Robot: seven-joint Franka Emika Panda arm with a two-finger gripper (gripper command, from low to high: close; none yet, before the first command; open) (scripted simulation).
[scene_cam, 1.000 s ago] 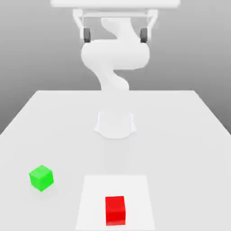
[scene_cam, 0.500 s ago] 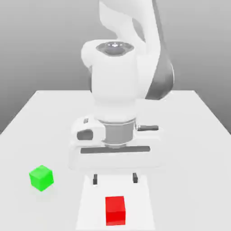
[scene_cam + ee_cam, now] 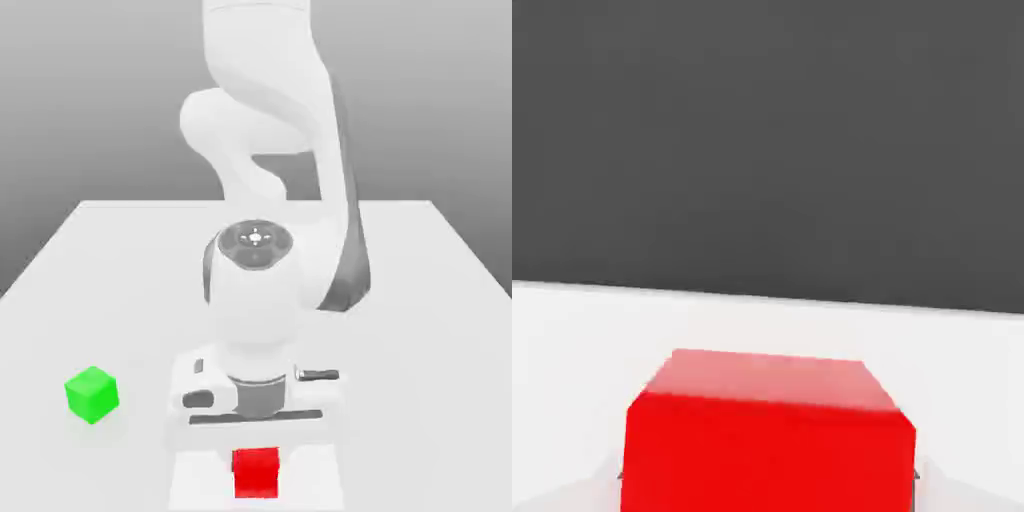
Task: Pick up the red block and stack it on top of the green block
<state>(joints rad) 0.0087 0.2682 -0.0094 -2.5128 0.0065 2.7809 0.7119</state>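
No writing or marks could be read on anything. Compared with a second earlier, when the arm stood folded high at the far end of the table (image 3: 440, 300), it had swung forward and down, so that the hand sat low over the red block (image 3: 256, 472). The gripper (image 3: 256, 455), spread half a second earlier, was now pressed in on the red block's sides. That block lay at the near edge, square to the table, no long axis evident. The green block (image 3: 92, 394) sat well apart at the exterior view's left, a corner turned toward the camera, unmoved.
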